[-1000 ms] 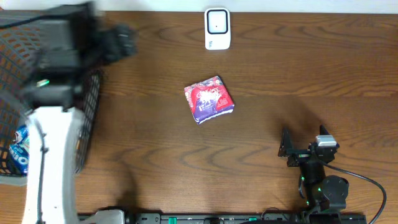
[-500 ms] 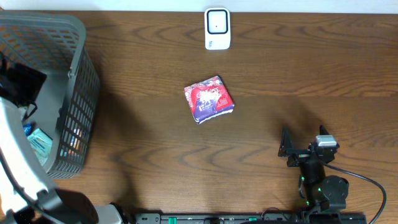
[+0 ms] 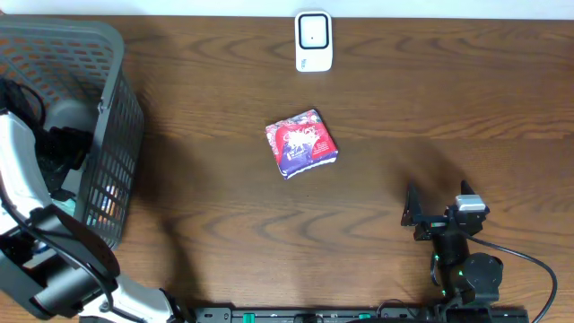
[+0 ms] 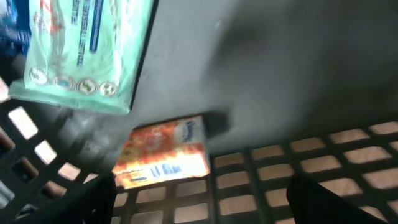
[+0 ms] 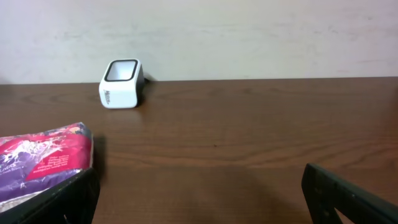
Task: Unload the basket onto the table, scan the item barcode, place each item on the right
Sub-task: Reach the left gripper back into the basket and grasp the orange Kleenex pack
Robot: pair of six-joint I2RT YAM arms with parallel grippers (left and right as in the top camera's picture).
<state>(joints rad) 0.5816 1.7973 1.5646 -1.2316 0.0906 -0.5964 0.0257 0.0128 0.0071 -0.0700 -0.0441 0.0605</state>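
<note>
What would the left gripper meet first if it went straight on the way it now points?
Most likely the orange packet, which lies just left of the line between the fingers of the open left gripper. Missing that, it would meet the lattice of the basket right behind. The wrist view is blurred, so depth is uncertain.
</note>
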